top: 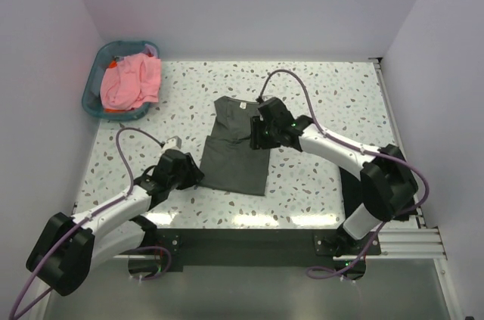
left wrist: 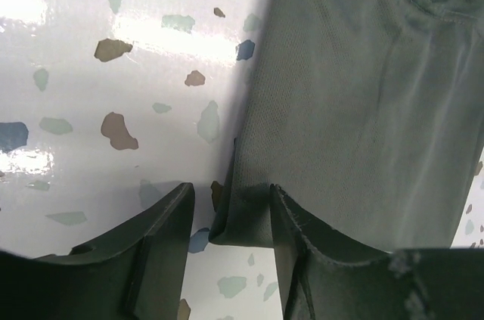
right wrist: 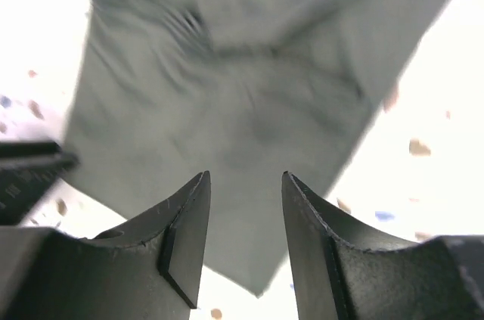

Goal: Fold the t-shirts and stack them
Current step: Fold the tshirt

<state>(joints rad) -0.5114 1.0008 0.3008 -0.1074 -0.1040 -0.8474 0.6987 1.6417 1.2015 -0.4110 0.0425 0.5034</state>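
Left claw (left wrist: 231,197) gapes astride the shirt's (top: 234,163) corner; right claw (right wrist: 246,180) hangs parted and empty above it.

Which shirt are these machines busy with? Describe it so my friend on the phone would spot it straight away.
Start at the white speckled table; near its middle lies a dark olive-grey t-shirt, folded into a long narrow shape. Unlike the pink clothes heaped in the teal basket at the far left corner, it lies flat on the tabletop.
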